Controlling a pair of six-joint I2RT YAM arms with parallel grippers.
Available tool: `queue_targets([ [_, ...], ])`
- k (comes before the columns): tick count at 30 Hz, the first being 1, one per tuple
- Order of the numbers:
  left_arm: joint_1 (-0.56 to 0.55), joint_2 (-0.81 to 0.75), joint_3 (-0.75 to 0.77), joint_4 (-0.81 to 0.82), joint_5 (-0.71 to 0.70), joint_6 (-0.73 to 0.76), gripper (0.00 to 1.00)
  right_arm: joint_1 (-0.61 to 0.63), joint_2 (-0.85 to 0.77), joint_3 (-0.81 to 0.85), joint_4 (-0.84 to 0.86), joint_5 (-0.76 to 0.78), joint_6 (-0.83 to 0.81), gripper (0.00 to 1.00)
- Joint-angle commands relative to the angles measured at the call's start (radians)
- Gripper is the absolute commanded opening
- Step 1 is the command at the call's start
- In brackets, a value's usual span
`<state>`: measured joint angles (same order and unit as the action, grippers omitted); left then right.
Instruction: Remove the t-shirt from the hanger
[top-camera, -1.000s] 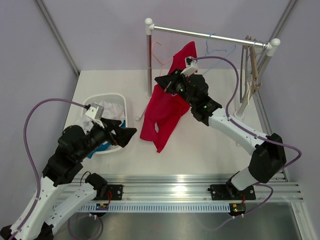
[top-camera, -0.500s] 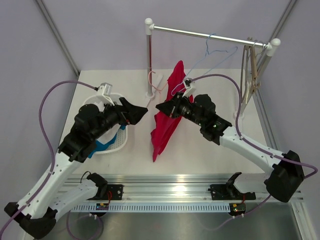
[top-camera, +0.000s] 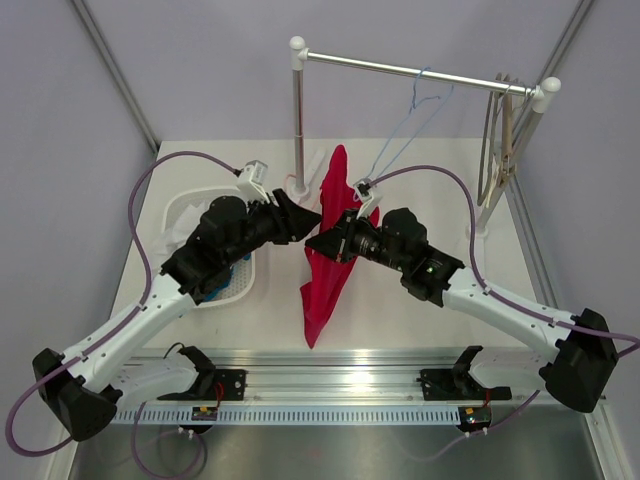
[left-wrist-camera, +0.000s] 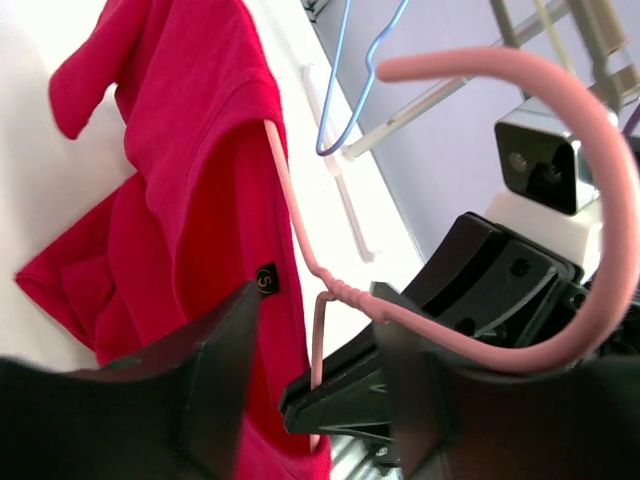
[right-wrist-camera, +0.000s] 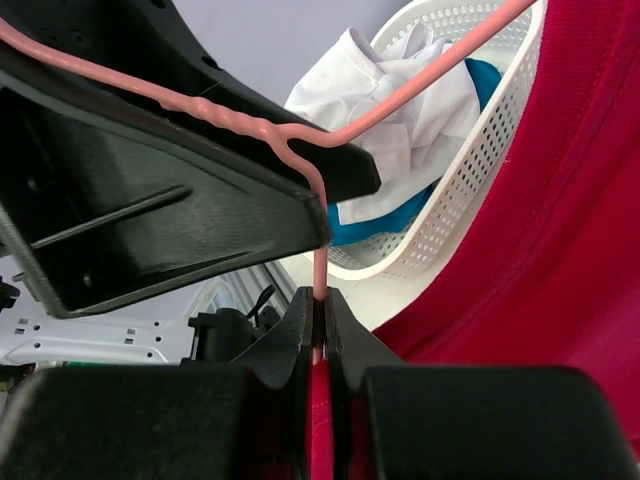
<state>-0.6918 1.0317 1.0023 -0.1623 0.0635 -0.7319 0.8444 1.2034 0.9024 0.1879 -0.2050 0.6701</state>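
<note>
The right claw (right-wrist-camera: 318, 300) is pinching the wire of the pink hanger (right-wrist-camera: 300, 150), jaws narrow. The left claw (left-wrist-camera: 315, 340) is straddling the hanger neck, jaws apart. The red t-shirt (top-camera: 325, 270) is hanging from the hanger over the surface (top-camera: 400, 300), between both arms, beside the white basket (right-wrist-camera: 470, 170)

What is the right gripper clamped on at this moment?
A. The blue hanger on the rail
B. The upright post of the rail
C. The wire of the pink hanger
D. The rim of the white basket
C: the right wrist view shows the right gripper with its jaws pressed together on the thin wire of the pink hanger, right beside the red t-shirt.
</note>
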Motion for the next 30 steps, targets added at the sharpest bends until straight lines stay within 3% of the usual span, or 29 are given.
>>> queue_targets([
  [1,-0.009,0.001,0.056,0.081,-0.059,0.017,0.45,0.019,-0.01,0.007,0.059,-0.037,-0.017,0.0],
  [2,-0.009,-0.001,0.053,0.081,-0.082,0.023,0.35,0.022,-0.01,0.006,0.061,-0.036,-0.017,0.0],
  [4,-0.009,-0.002,0.05,0.079,-0.099,0.026,0.3,0.024,-0.007,0.004,0.061,-0.036,-0.017,0.0],
  [16,-0.025,-0.027,-0.019,0.104,-0.249,0.068,0.3,0.104,0.068,0.064,0.045,-0.001,-0.02,0.0],
  [21,-0.043,-0.076,-0.037,0.104,-0.313,0.107,0.03,0.104,0.048,0.062,0.036,0.024,-0.017,0.0],
  [23,-0.043,-0.107,-0.045,0.101,-0.323,0.12,0.0,0.107,0.048,0.066,0.033,-0.002,-0.012,0.0],
  [26,-0.043,-0.177,-0.056,0.071,-0.285,0.111,0.0,0.105,0.036,0.062,0.007,-0.039,0.0,0.34],
  [27,-0.043,-0.194,-0.059,0.058,-0.26,0.108,0.0,0.105,0.021,0.062,-0.025,-0.053,-0.001,0.53],
  [30,-0.043,-0.255,-0.067,-0.008,-0.219,0.115,0.0,0.105,-0.033,0.05,-0.051,-0.092,-0.009,0.78],
])
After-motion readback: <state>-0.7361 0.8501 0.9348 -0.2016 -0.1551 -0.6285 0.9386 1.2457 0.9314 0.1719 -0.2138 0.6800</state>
